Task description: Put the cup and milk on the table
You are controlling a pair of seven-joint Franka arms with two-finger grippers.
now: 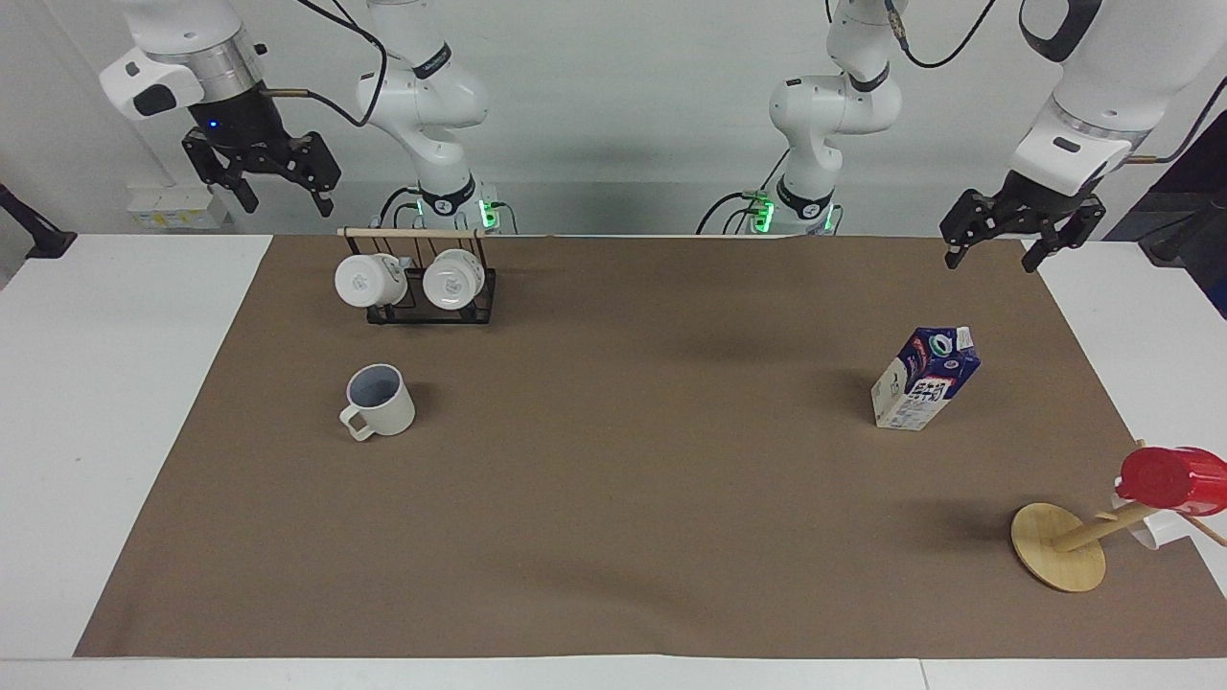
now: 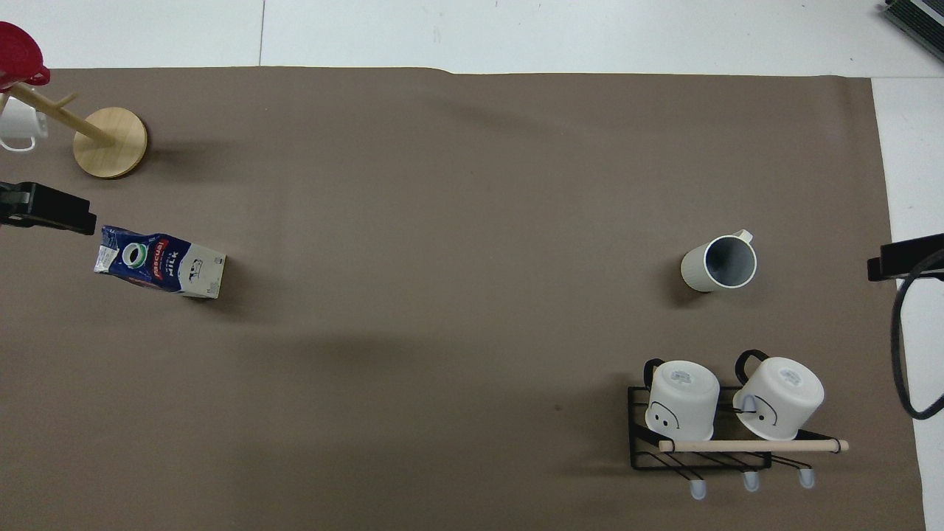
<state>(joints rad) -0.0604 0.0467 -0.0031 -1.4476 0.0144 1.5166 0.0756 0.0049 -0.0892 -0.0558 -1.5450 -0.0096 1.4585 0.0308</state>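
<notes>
Pretty plain room. A pale grey wall (image 1: 613, 105) runs along the robots' end, evenly lit with soft shadows, no windows in sight. Low on that wall, toward the right arm's end, sits a small white box (image 1: 174, 207), maybe a power outlet, hard to say. Something dark with a ribbed edge (image 2: 914, 16) pokes into one corner. A black bracket (image 1: 29, 230) juts in at the table's edge.
</notes>
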